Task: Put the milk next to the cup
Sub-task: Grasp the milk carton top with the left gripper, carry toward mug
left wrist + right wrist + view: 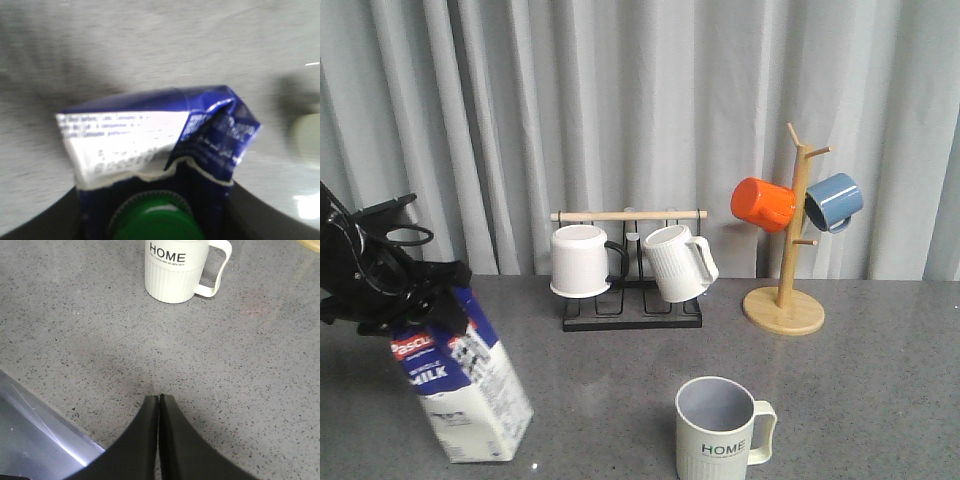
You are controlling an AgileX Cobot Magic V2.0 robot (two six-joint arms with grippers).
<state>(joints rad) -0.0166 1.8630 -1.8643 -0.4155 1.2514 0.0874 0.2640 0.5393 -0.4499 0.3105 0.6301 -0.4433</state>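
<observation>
Left hand (415,300) clamps the tilted milk (470,385) by its top at the tabletop's (620,390) left, the cup (718,430) stands well apart rightward, and the right hand (159,399) is closed empty.

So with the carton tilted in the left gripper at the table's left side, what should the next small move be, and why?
Probably carry the milk rightward toward the cup, then right it. The left gripper is clamped on the carton's top, the carton leans with its base on or near the table, and a wide gap of bare surface separates it from the cup. The right gripper is shut and holds nothing.
</observation>
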